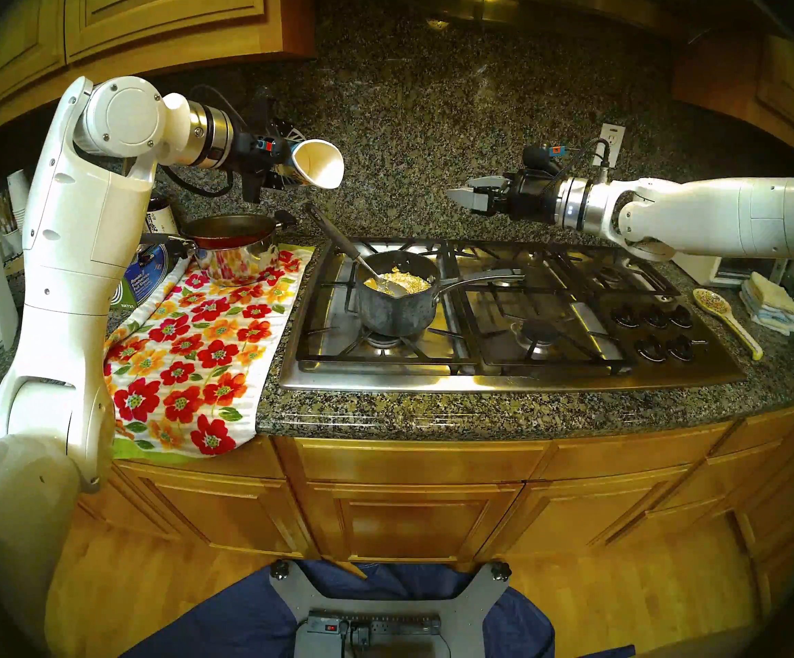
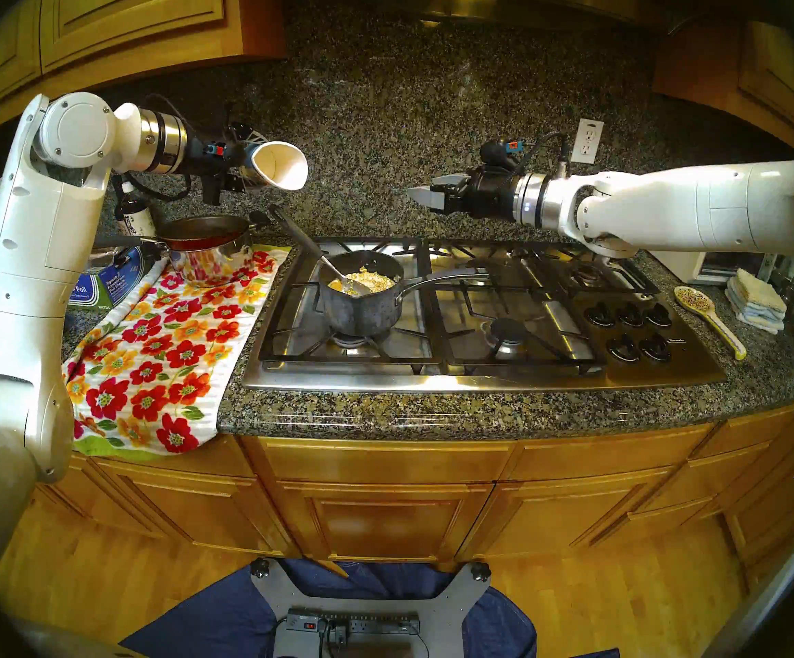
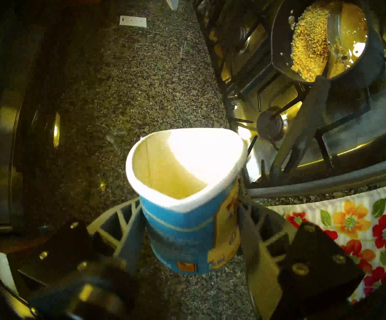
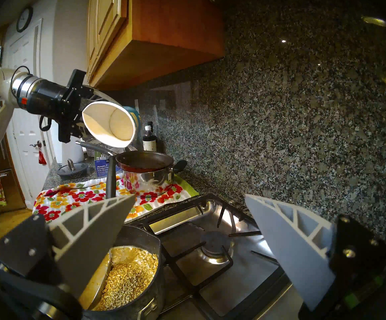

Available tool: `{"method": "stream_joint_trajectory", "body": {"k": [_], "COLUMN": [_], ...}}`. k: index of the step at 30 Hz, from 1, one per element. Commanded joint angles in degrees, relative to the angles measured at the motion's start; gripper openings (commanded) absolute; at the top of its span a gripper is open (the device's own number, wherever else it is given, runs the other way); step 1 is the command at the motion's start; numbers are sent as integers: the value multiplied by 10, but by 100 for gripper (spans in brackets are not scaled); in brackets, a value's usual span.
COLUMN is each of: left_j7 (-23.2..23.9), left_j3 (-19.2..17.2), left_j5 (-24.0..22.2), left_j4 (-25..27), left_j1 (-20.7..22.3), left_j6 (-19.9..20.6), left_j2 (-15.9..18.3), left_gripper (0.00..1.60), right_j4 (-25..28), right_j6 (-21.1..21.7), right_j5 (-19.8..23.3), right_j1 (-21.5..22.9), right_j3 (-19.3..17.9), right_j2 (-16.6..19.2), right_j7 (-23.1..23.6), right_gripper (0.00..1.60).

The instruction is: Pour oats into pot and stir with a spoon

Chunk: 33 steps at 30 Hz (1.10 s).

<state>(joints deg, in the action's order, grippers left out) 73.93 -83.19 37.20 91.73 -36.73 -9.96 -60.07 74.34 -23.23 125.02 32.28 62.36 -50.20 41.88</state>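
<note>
The dark grey pot (image 1: pixel 397 310) stands on the front left burner, its long silver handle pointing right. Pale oats (image 1: pixel 407 282) lie in a loose heap inside it. The spoon (image 1: pixel 338 237) rests with its bowl in the pot and its black handle leaning up to the back left. My left gripper (image 1: pixel 286 168) is shut on the blue and white oatmeal cup (image 1: pixel 319 163), held high to the left of the pot. The cup lies on its side, squeezed, mouth toward the stove, and its inside (image 3: pixel 176 169) looks empty. My right gripper (image 1: pixel 461 199) hovers open above and right of the pot (image 4: pixel 157 287), nothing between its fingers (image 4: pixel 286 243).
A shiny steel pot with a red pan on it (image 1: pixel 234 251) stands on a floral towel (image 1: pixel 196 353) left of the stove. A foil box (image 1: pixel 143 282) lies behind the left arm. Stove knobs (image 1: pixel 656 329), a speckled spoon rest (image 1: pixel 718 310) and folded cloths (image 1: pixel 767 305) are at the right.
</note>
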Motion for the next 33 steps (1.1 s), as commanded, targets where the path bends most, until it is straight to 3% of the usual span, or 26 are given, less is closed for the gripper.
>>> {"method": "stream_joint_trajectory", "body": {"k": [1,15,23,33], "left_j7": [-1,46,111,111], "left_j3": [-35,-108,-159,-203], "left_j5": [-17,-68,-134,-209], "left_j4": [5,7,-20,-49], "left_j1": [32,7,4,-44], "left_j6": [19,54,95,119], "left_j2": [4,27,30,61], "left_gripper": [66,72,73,75], "right_j4": [-6,-6,-6,-5], "right_j6": [-4,-4,-4,-4], "right_j5": [2,2,2,2], "right_j1": [24,24,24,24], "right_j3": [-12,-12,-12,-12], "right_j2": [1,2,1,2], "right_j7": [1,1,1,1], "right_gripper": [160,160,160,160]}}
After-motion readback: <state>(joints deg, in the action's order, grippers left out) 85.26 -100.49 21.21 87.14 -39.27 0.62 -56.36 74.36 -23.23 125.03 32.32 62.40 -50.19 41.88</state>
